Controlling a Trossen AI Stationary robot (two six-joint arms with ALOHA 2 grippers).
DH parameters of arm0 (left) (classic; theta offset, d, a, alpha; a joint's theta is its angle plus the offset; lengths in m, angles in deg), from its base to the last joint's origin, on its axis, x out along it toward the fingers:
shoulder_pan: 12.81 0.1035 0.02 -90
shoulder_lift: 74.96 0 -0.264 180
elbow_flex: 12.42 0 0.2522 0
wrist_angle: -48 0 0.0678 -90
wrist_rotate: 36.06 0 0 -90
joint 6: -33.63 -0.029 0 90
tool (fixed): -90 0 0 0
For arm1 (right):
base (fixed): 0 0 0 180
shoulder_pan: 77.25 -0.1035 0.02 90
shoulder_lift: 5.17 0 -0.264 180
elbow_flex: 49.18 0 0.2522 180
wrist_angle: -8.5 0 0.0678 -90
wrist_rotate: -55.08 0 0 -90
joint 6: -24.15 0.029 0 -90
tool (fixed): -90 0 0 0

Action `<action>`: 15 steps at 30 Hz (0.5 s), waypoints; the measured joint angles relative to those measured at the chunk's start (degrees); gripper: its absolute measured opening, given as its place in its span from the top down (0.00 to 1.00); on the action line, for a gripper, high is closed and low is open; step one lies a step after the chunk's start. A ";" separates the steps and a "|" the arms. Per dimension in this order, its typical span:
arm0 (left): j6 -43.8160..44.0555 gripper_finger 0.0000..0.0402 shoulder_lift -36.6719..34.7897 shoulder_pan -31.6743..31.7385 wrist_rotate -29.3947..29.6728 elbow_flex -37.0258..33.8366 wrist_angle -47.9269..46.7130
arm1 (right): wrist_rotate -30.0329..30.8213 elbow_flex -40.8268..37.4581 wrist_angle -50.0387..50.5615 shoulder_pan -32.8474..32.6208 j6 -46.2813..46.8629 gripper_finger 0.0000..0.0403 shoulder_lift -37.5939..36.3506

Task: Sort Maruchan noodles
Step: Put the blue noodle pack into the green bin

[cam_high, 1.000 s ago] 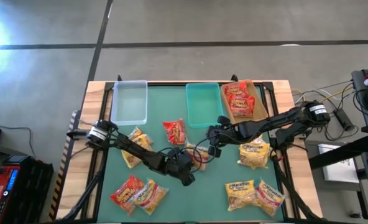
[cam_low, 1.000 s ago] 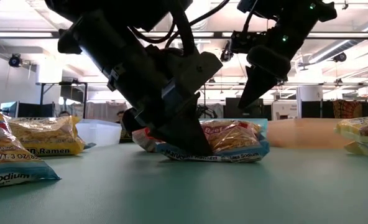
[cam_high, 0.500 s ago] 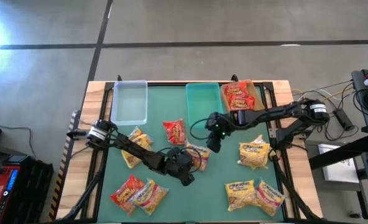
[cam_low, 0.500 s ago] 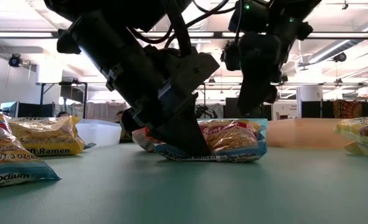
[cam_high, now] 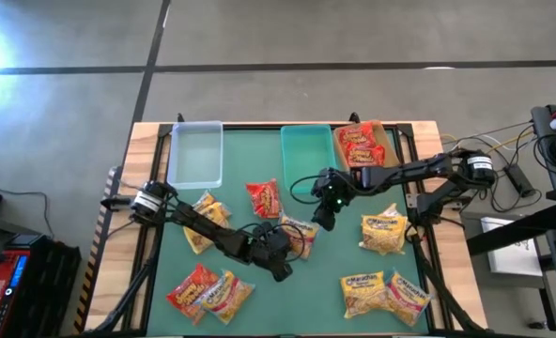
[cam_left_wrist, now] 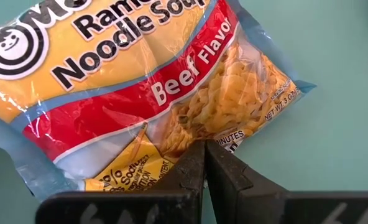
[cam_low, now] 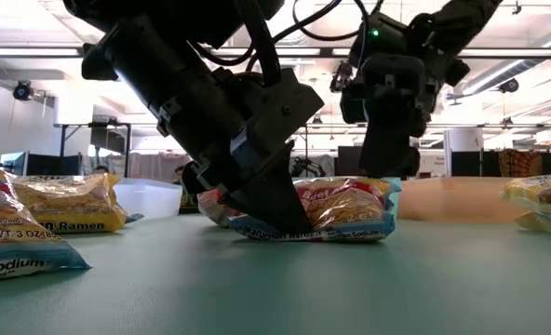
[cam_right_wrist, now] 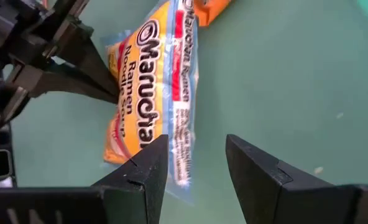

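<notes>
While the left gripper presses its closed fingers on the edge of a beef ramen packet at the middle of the green table, the right gripper hangs just above the same packet with its fingers apart and nothing between them. From the low camera, this packet lies flat on the table, the left gripper at its left end. Other noodle packets are scattered around: a red one just beyond the centre, a pair at the near left, several yellow ones at the near right. Two red packets lie in the tan bin at the far right. Beside it stand the teal bin and the clear bin.
</notes>
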 joint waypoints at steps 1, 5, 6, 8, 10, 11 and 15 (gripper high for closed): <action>0.00 1.00 0.00 0.01 0.02 0.00 0.00 | -0.18 -0.66 -1.15 -0.06 1.04 0.63 0.00; 0.00 1.00 0.00 0.20 0.12 0.00 0.00 | 0.09 -2.34 -5.36 0.04 4.23 0.63 0.02; 0.00 1.00 0.00 0.28 0.14 0.00 0.02 | 0.34 -2.74 -6.29 0.03 5.30 0.63 0.02; -0.05 1.00 0.00 0.32 0.16 0.00 0.00 | 3.12 -3.49 -7.81 -0.11 8.92 0.63 0.02; -0.21 1.00 0.00 0.33 0.23 0.00 0.00 | 7.83 -3.82 -8.57 -0.21 14.01 0.63 0.02; -0.22 1.00 0.00 0.33 0.34 0.00 0.01 | 9.57 -3.82 -8.56 -0.17 15.61 0.63 0.02; -0.55 1.00 0.00 0.35 0.99 -0.24 0.04 | 10.81 -3.84 -8.60 -0.17 13.81 0.63 0.02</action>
